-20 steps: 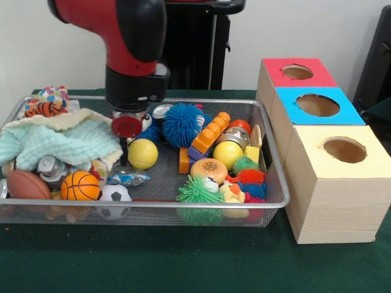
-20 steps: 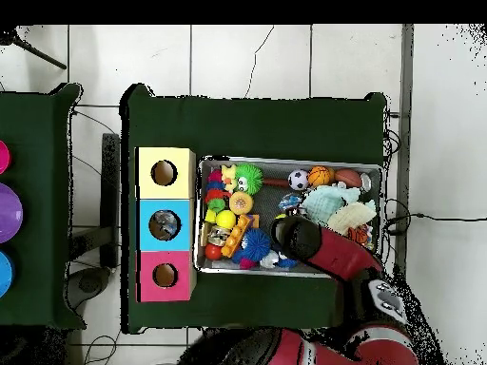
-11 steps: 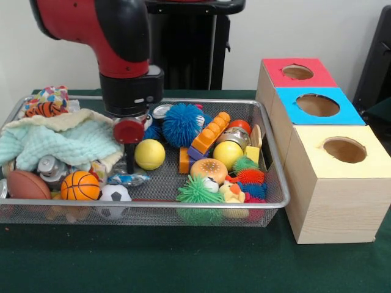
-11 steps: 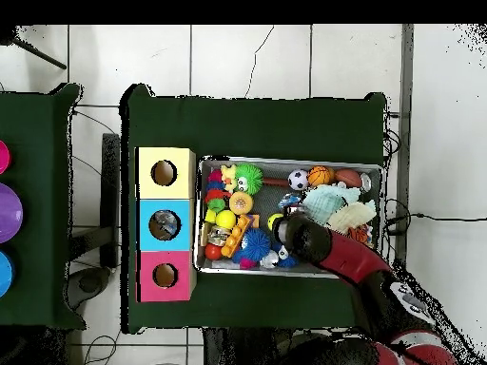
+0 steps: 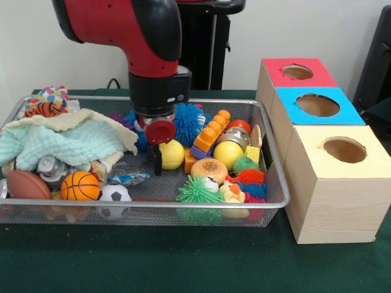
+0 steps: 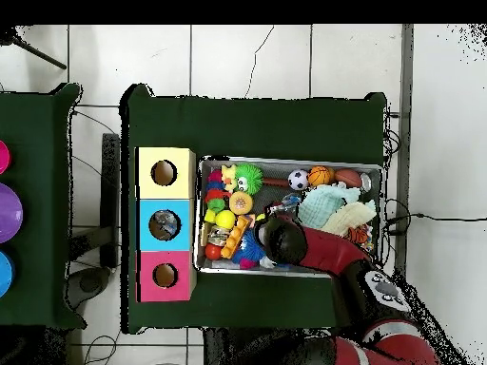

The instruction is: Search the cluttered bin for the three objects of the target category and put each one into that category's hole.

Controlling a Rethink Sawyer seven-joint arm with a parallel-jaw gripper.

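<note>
Along the dark green table (image 5: 183,262) sat a wire mesh bin (image 5: 276,160), its right rim close beside a row of three wooden boxes. The red-topped box (image 5: 297,72) stood farthest back, the blue-topped box (image 5: 317,105) in the middle and the yellow-topped box (image 5: 343,149) nearest the camera, each with a round hole in its lid. From overhead, bare green cloth lay on every side of the bin (image 6: 290,161) and boxes, widest on the side away from the robot's base.

Over the bin's middle the red and black arm (image 5: 143,36) came down, and the gripper (image 5: 158,160) hung low among the toys, one dark finger just left of a yellow ball (image 5: 173,154). Whether the claw was spread or pressed together could not be told from either view, since the wrist hid most of it.

Free mesh floor showed only in a small patch in front of the gripper. To the left lay a pale green cloth (image 5: 58,141), a basketball (image 5: 80,185), a soccer ball (image 5: 114,194) and a brown football (image 5: 25,184). To the right crowded a blue spiky ball (image 5: 190,121), an orange block strip (image 5: 211,132), a second yellow ball (image 5: 227,154), a burger toy (image 5: 209,169) and a green spiky ball (image 5: 197,191). No readable writing showed on anything.
</note>
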